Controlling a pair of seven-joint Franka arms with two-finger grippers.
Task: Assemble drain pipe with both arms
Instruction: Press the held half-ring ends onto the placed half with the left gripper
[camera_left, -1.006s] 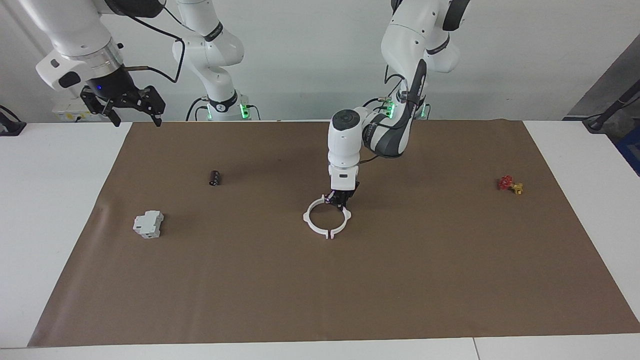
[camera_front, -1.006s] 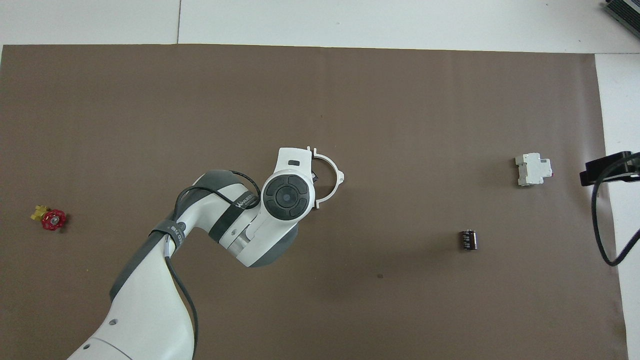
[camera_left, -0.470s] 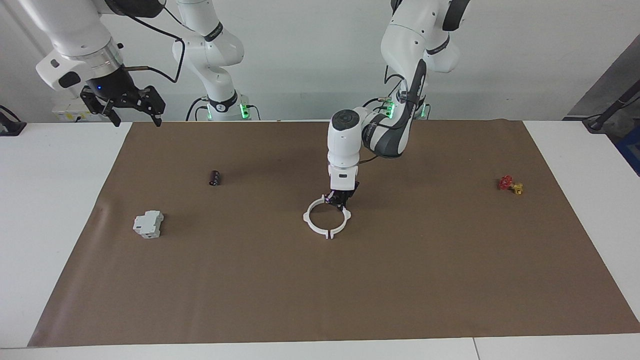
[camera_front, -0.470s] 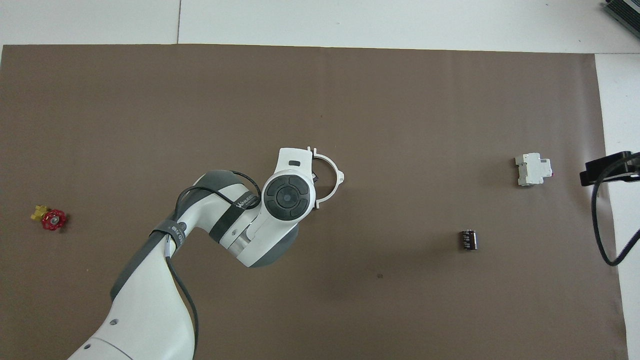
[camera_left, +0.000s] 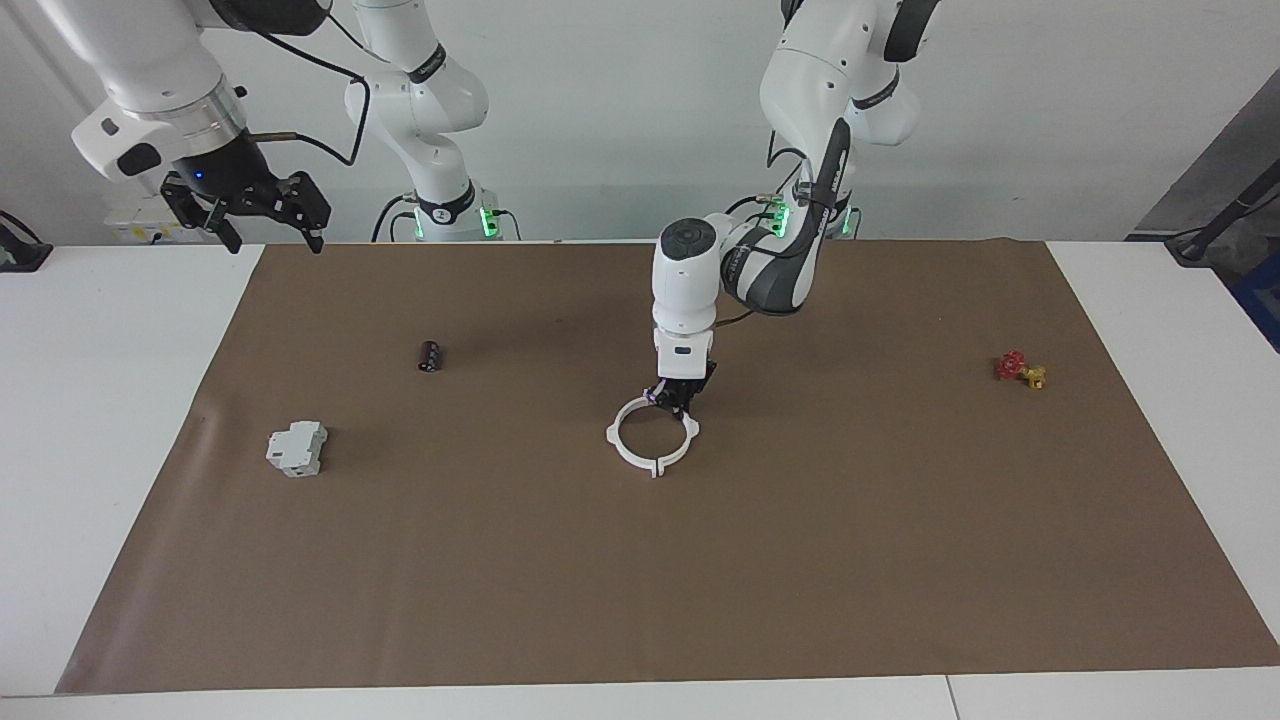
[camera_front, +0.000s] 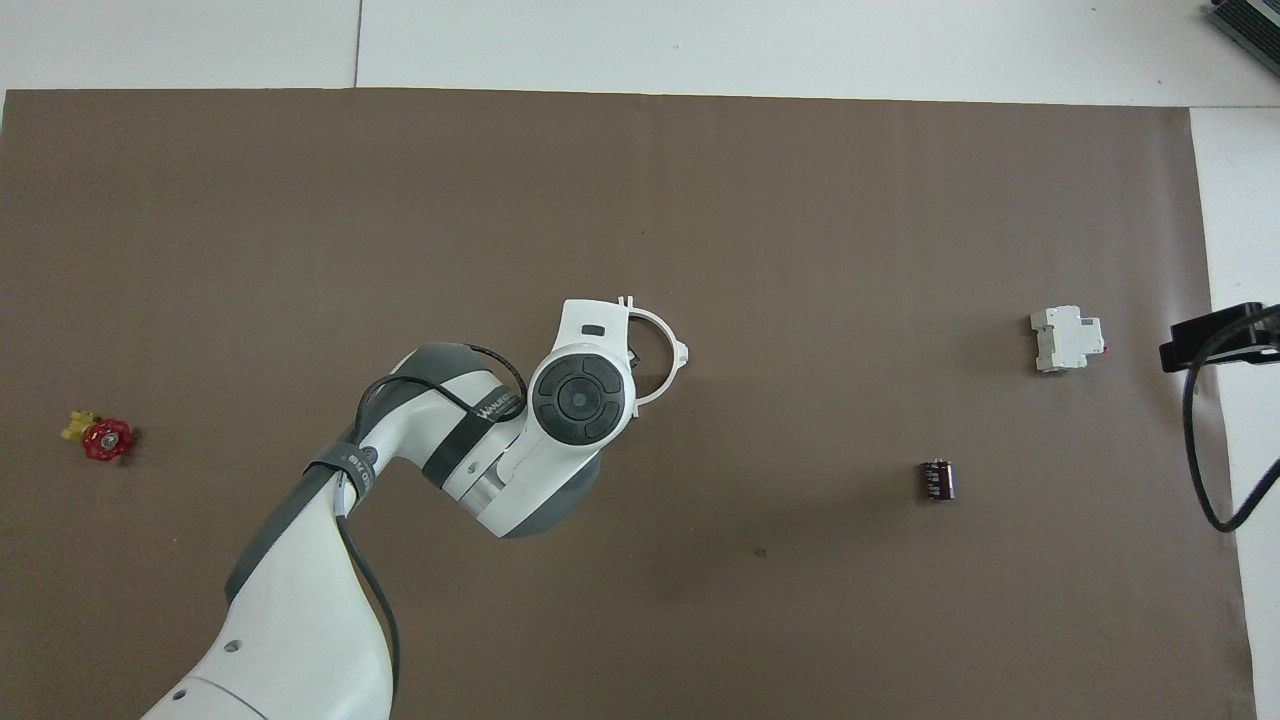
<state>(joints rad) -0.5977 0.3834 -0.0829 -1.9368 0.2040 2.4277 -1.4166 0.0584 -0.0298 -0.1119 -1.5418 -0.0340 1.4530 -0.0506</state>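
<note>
The drain pipe (camera_left: 655, 465) lies on the brown mat (camera_left: 800, 560) near the table's middle, its two white half-rings joined into one ring with small tabs. My left gripper (camera_left: 677, 400) points straight down and is shut on the part of the ring's rim nearest the robots. In the overhead view the left wrist covers that gripper and half of the ring (camera_front: 681, 352). My right gripper (camera_left: 278, 245) is open and empty, and waits high by the middle of the mat's edge at the right arm's end; it also shows at the edge of the overhead view (camera_front: 1215, 340).
A grey-white boxy block (camera_left: 296, 448) and a small dark cylinder (camera_left: 429, 355) lie toward the right arm's end. A small red-and-yellow valve (camera_left: 1019, 369) lies toward the left arm's end. The white table shows around the mat.
My left gripper has shifted slightly toward the right arm's end and toward the robots, and only the half-ring it holds has moved with it. The right arm has not moved.
</note>
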